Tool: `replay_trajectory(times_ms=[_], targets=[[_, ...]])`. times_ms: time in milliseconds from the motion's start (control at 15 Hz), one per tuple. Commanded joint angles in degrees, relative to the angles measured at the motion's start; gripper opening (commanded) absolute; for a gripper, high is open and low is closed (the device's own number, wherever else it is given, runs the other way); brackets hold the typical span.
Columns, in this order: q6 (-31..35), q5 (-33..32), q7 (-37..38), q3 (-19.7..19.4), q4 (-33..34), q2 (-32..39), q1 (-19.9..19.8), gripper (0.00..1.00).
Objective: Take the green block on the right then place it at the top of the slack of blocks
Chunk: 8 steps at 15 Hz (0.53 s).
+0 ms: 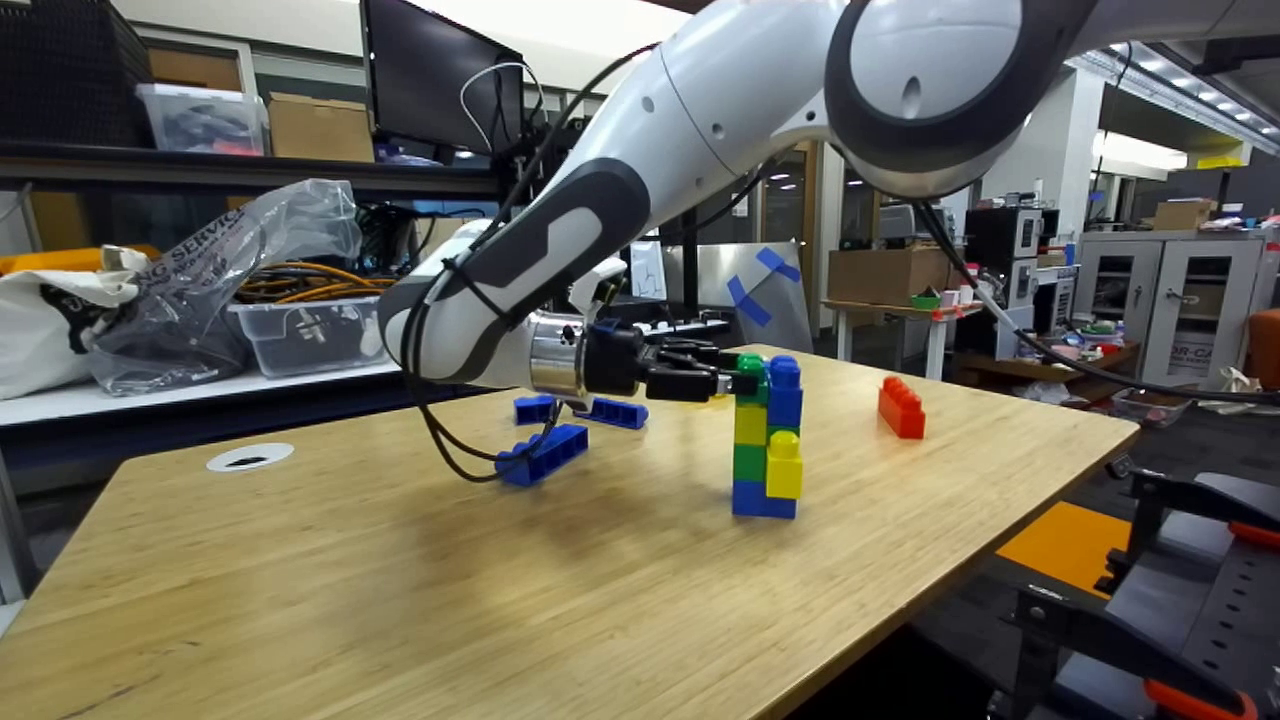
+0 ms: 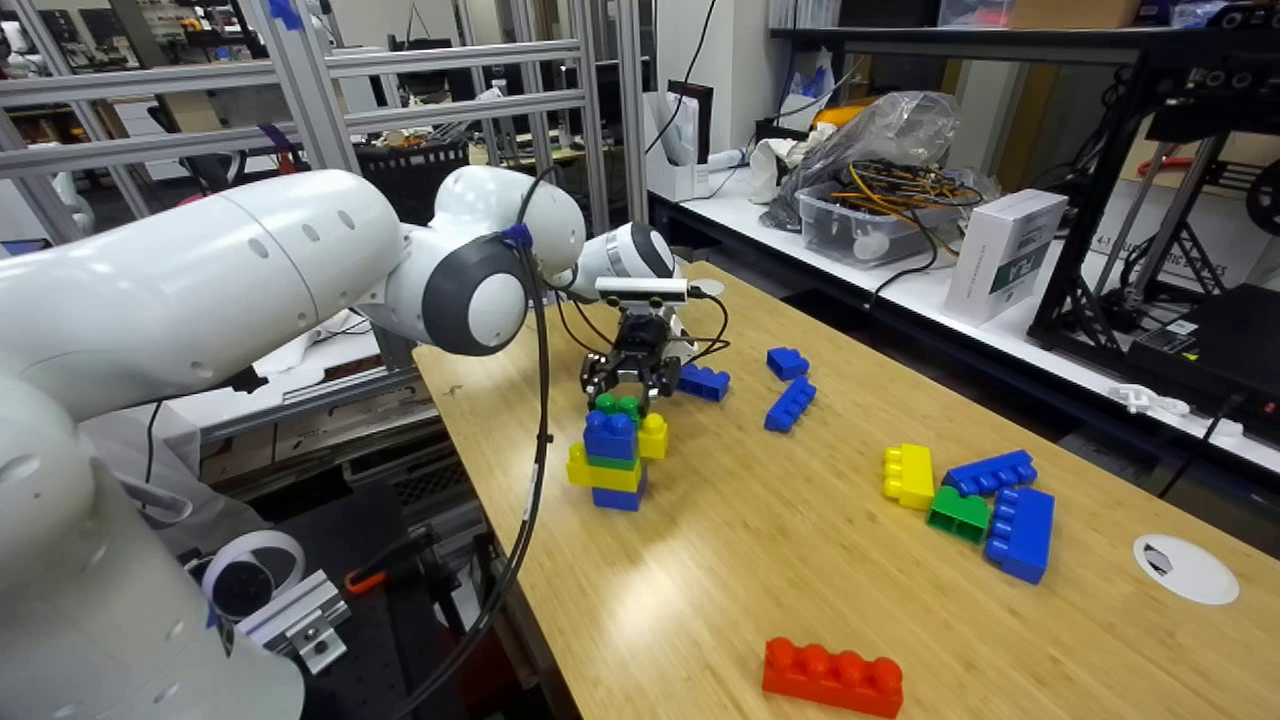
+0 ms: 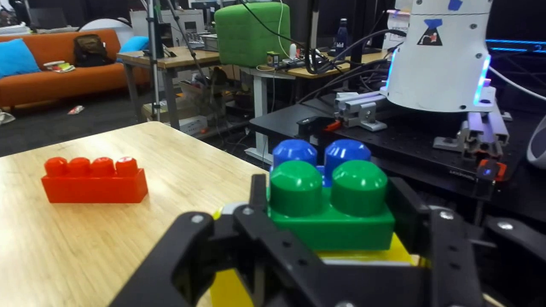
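Note:
A green block (image 3: 337,232) with round studs sits at the top of a tower of blocks, beside a blue top block (image 3: 346,155). It also shows in both exterior views (image 1: 750,364) (image 2: 618,406). The tower (image 2: 613,476) is upright on the table, made of blue, yellow and green blocks (image 1: 783,468). My gripper (image 3: 327,189) reaches in level from the side. Its two fingers lie against opposite sides of the green block and it looks shut on it. The fingertips partly cover the block in an exterior view. Another green block (image 2: 958,515) lies tipped on the table.
A red block (image 1: 902,408) lies on the wooden table (image 1: 480,600); it also shows in the wrist view (image 3: 96,187). Loose blue blocks (image 1: 545,456) lie near the arm. A yellow block (image 2: 908,476) and more blue blocks (image 2: 1020,533) lie beside the loose green one.

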Motion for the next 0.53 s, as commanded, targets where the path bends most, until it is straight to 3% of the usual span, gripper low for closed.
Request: replay_trajectory(times_ms=[0, 467], targets=[[0.9, 4.5, 2.8, -0.5, 1.3, 0.0, -0.4, 0.44], [2.2, 5.9, 4.5, -1.8, 0.2, -0.1, -0.4, 0.44]])
